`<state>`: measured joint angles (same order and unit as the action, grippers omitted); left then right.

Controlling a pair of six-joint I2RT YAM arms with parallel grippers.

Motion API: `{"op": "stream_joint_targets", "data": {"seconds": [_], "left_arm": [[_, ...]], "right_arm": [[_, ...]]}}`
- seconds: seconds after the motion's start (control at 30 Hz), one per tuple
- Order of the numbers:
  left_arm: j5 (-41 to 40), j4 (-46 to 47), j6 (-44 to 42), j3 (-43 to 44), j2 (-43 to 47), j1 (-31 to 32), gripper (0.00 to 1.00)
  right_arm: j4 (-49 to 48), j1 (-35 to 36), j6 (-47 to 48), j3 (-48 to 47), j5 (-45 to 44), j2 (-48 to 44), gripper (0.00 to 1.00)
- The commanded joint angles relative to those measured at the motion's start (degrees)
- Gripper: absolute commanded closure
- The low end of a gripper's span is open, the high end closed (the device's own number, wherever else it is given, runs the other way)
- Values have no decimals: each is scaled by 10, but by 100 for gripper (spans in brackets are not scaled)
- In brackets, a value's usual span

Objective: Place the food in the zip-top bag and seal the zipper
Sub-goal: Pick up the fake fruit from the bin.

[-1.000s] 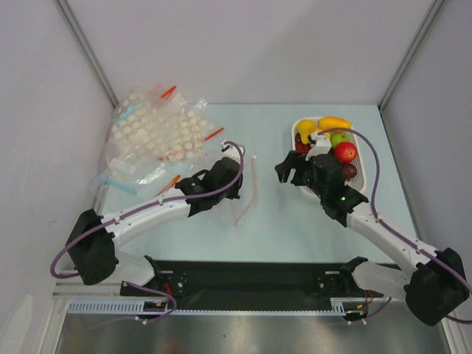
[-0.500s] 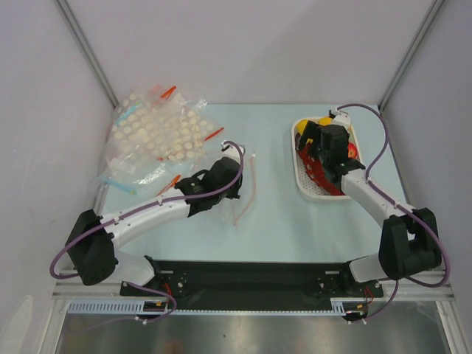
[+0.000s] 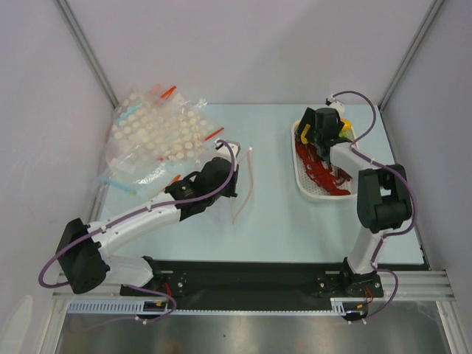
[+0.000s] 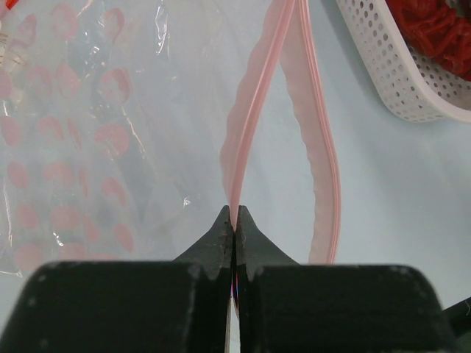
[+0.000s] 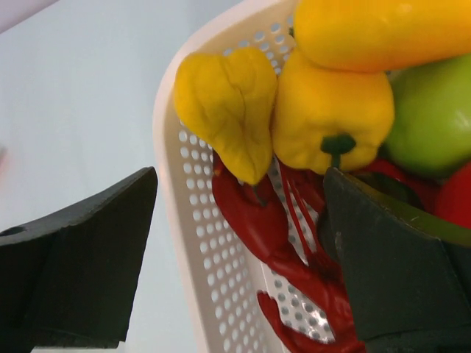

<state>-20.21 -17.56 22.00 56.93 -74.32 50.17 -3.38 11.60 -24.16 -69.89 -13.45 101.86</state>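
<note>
Right fingers (image 5: 239, 213) swung over the basket (image 5: 173, 191), spread wide; left fingers (image 4: 234, 229) clamp the zipper (image 4: 243, 140), stretching away.

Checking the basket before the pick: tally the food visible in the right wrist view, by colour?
Yellow: 3 (lumpy piece, bell pepper, mango)
Green: 1 (apple)
Red: 1 (lobster)
Total: 5. The red patch at the right edge is too hidden to count.

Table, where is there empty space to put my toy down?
Bare table lies between the zip-top bag and the white basket, and from there toward its near edge. Dotted bags crowd the far-left corner; food fills the basket.
</note>
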Motion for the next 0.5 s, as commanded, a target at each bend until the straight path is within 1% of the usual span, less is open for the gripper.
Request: {"op": "stream_joint_targets", "data": {"seconds": [0.0, 0.03, 0.17, 0.33, 0.37, 0.43, 0.47], "left_arm": [[3, 28, -7, -5, 19, -2, 100], [6, 28, -7, -4, 18, -2, 100], [14, 18, -9, 6, 5, -1, 100], [12, 15, -8, 8, 8, -1, 100], [11, 14, -8, 8, 8, -1, 100], [5, 13, -7, 8, 11, -1, 100], [3, 11, -6, 8, 11, -1, 100]], "right_arm": [[-17, -3, -10, -75, -10, 53, 1], [-12, -6, -8, -106, -9, 78, 1], [2, -10, -11, -152, -1, 129, 0], [0, -10, -41, -156, -15, 156, 5], [-8, -10, -43, -153, -9, 158, 10], [-14, -10, -42, -148, -3, 156, 18], [-16, -10, -42, -144, -1, 153, 25]]}}
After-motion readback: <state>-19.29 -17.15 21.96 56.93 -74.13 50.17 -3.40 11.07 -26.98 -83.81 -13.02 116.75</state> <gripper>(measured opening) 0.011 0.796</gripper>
